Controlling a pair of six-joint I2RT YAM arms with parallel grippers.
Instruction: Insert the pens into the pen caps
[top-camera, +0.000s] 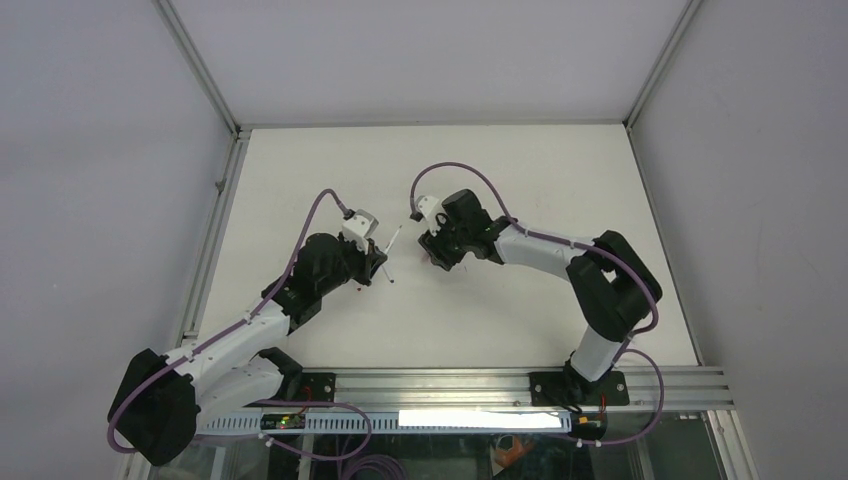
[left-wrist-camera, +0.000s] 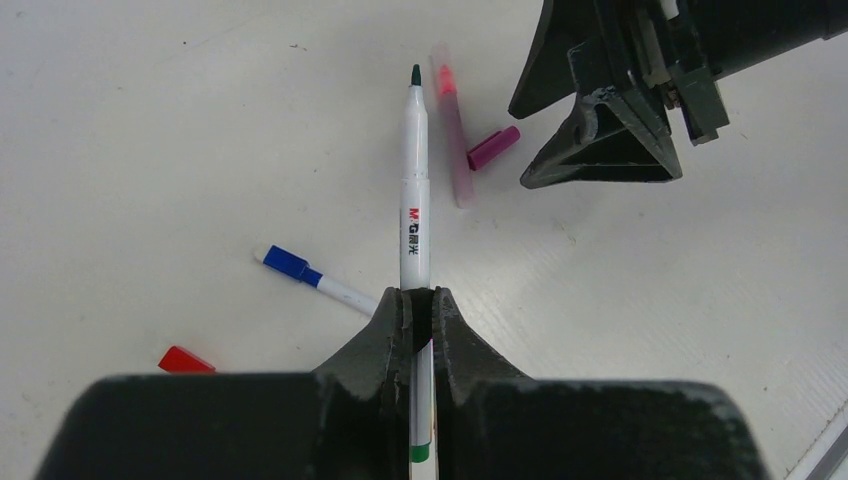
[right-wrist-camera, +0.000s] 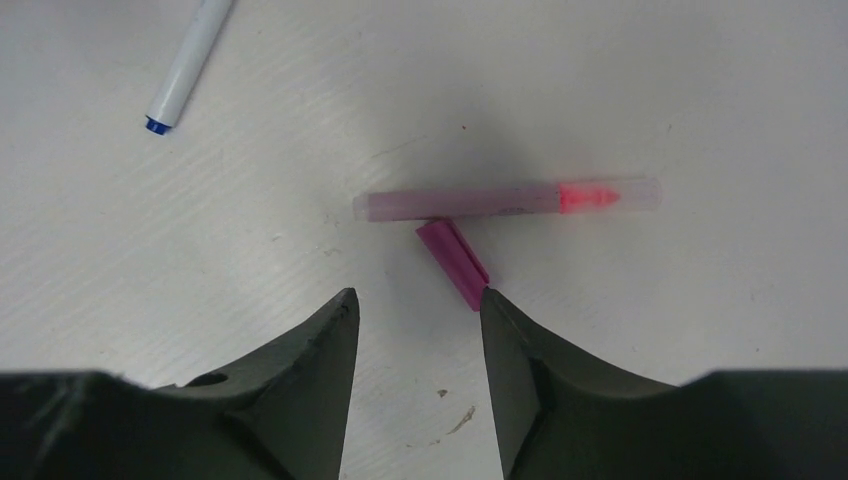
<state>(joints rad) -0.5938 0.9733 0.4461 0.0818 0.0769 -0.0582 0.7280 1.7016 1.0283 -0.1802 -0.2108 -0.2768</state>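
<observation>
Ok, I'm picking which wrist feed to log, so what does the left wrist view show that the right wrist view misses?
Only the left wrist view: the left pincer shut on the green-tipped pen, plus a red cap. Both: the right pincer standing open, the pink pen, the magenta cap touching it, and a blue-ended white pen.
</observation>
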